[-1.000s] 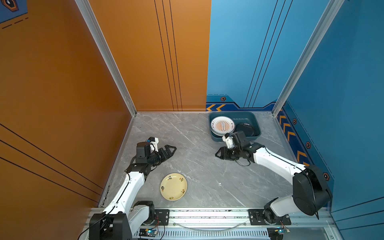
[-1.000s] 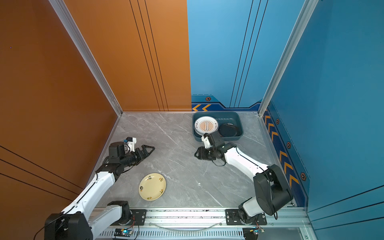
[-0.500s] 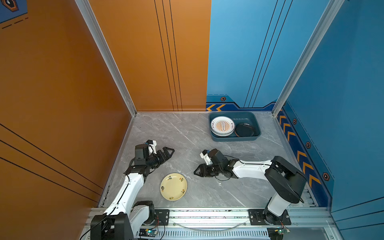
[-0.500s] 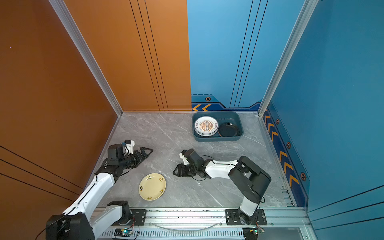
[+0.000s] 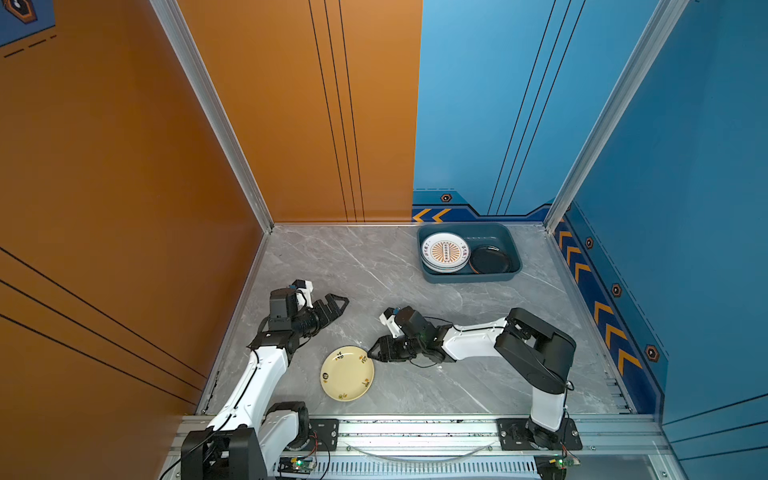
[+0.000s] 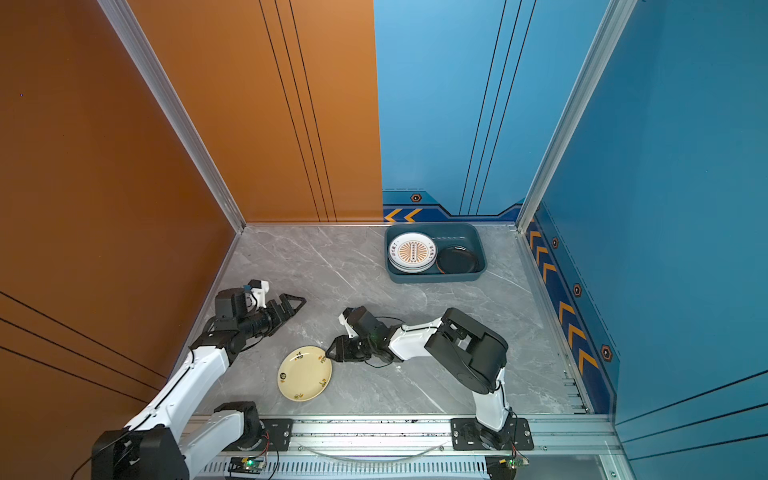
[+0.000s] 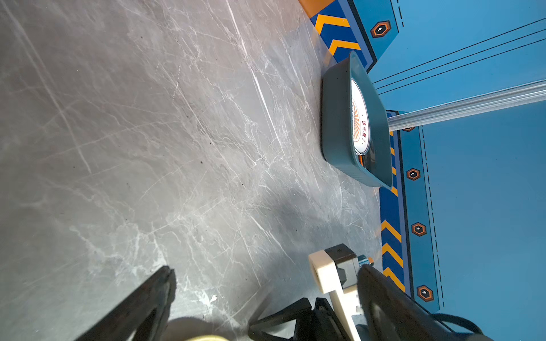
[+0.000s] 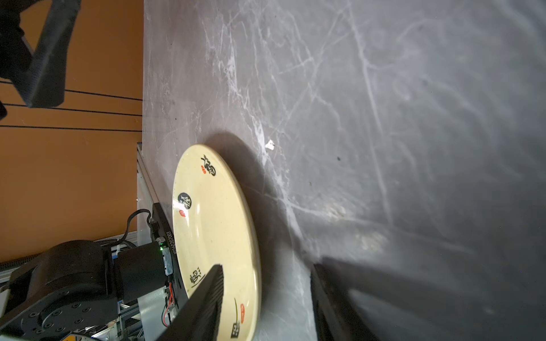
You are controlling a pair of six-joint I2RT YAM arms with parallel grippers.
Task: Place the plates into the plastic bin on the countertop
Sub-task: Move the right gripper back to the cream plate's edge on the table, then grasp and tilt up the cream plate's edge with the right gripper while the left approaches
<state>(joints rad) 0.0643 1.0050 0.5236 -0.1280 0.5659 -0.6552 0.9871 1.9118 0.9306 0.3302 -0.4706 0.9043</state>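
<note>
Close by the front rail [image 5: 415, 428] a cream plate [image 5: 347, 374] lies flat on the countertop [image 5: 374, 266], the right gripper [image 5: 370, 354] straddling its rim with fingers half spread, not pinching; farther back the left gripper [image 5: 341, 306] hovers empty, fingers spread wide; farthest, the plastic bin [image 5: 469, 276] holds a sunburst-topped stack [image 5: 445, 251] beside a black plate [image 5: 489, 259].

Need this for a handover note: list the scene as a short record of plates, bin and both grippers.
plastic bin: back right of the countertop
in bin: sunburst plate stack, black plate beside it
outside bin: one cream plate, flat on the countertop near the front
right gripper: open, jaws straddling the cream plate's rim, not closed on it
left gripper: open, empty, apart from the cream plate
</note>
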